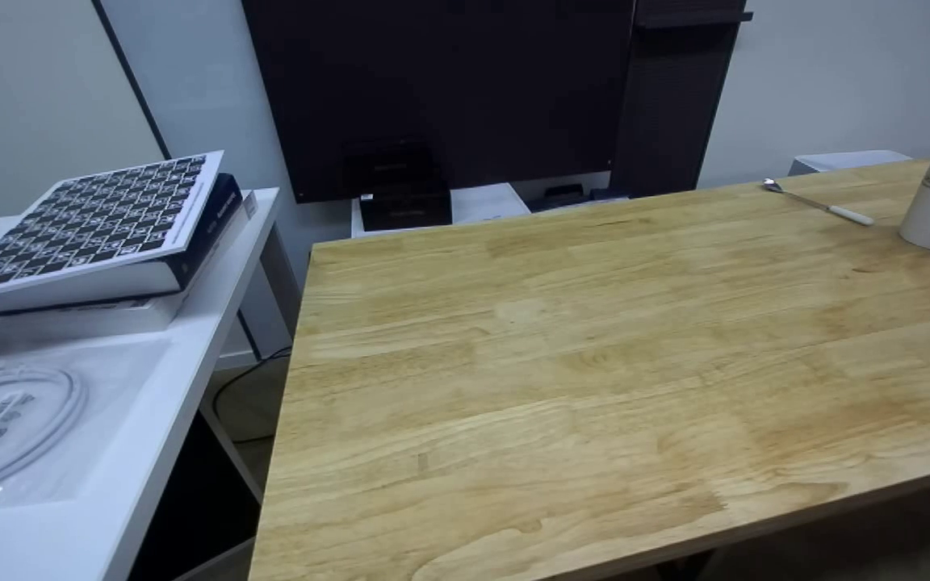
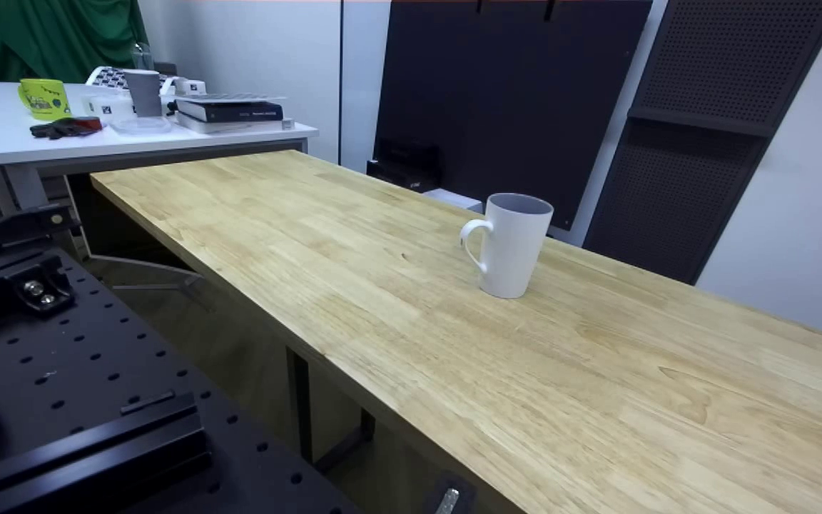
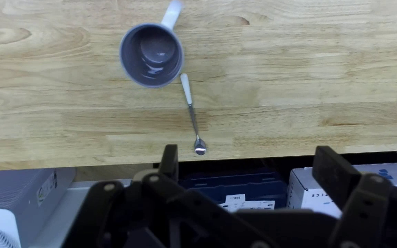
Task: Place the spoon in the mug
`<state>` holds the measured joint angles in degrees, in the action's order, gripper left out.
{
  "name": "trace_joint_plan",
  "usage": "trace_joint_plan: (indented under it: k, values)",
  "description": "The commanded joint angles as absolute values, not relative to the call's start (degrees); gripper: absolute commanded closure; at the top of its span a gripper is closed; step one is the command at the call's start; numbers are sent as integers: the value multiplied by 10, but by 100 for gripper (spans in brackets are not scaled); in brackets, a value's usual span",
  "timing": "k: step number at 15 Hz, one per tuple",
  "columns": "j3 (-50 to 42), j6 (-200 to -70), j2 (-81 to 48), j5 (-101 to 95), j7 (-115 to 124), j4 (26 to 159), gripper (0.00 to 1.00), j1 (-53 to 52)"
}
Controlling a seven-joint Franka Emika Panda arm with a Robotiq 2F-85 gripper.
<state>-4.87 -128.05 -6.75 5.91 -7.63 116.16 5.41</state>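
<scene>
Lying flat on the wooden table [image 3: 288,75], the spoon [image 3: 186,89] has a white handle and a thin metal neck. In the wrist view its handle end lies close beside the mug and its bowl lies near the table edge. The mug [image 2: 514,246] stands upright, white outside and grey inside; from above, no contents show in the mug [image 3: 152,57]. My gripper [image 3: 249,155] hangs high above the table edge, its fingers spread wide with nothing between them. The spoon's bowl appears near the left finger [image 3: 170,160], well below it. Neither exterior view shows the gripper.
Beyond the table edge sit a dark blue case [image 3: 229,182], a white box [image 3: 308,193] and a grey-white device [image 3: 16,193]. A white desk [image 1: 215,298] with stacked books [image 1: 102,234] stands nearby. A black perforated platform [image 2: 133,385] runs along the table's front.
</scene>
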Motion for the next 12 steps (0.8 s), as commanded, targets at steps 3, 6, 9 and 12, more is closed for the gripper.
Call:
trace_joint_plan:
  k: [3,6,9,12]
  values:
    - [-55,-1267,-148,30,-102,1068,0,70]
    - [-52,-1266,-187,35,-101,1028,0,75]
    - [-49,-1262,-225,36,-102,991,0,78]
    - [-47,-1279,-215,34,-97,1015,0,77]
